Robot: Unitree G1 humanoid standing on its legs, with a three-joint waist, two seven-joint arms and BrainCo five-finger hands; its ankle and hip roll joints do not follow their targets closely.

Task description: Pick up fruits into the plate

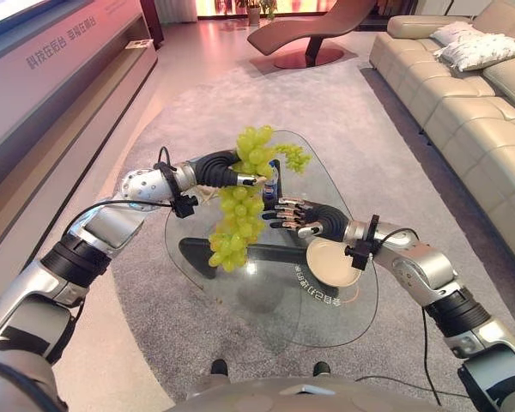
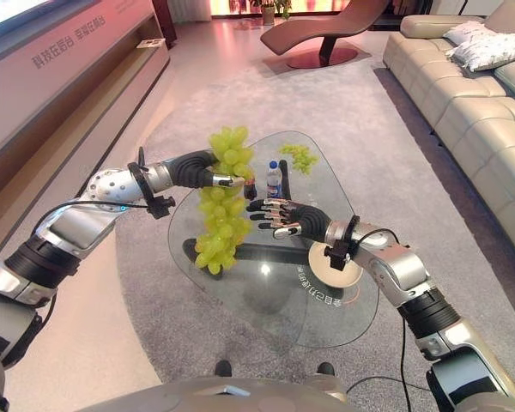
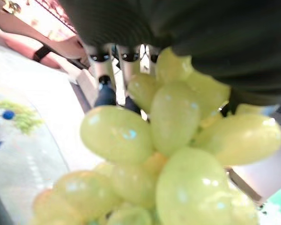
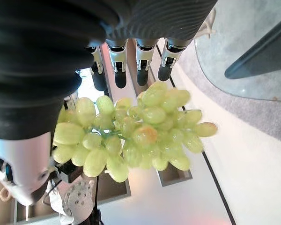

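Grapes (image 2: 218,225): hanging above the glass table (image 2: 266,300), clear of it.
Left hand (image 2: 226,179): my fingers pinch the bunch's top.
Right hand (image 2: 277,216): fingers spread beside the grapes.
Plate (image 2: 334,264): on the table under my right wrist.

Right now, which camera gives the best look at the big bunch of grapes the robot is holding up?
The right eye view: the whole grape bunch hangs from the left hand above the glass table. The left eye view is similar. The right wrist view shows most of it close up; the left wrist view, a few grapes.
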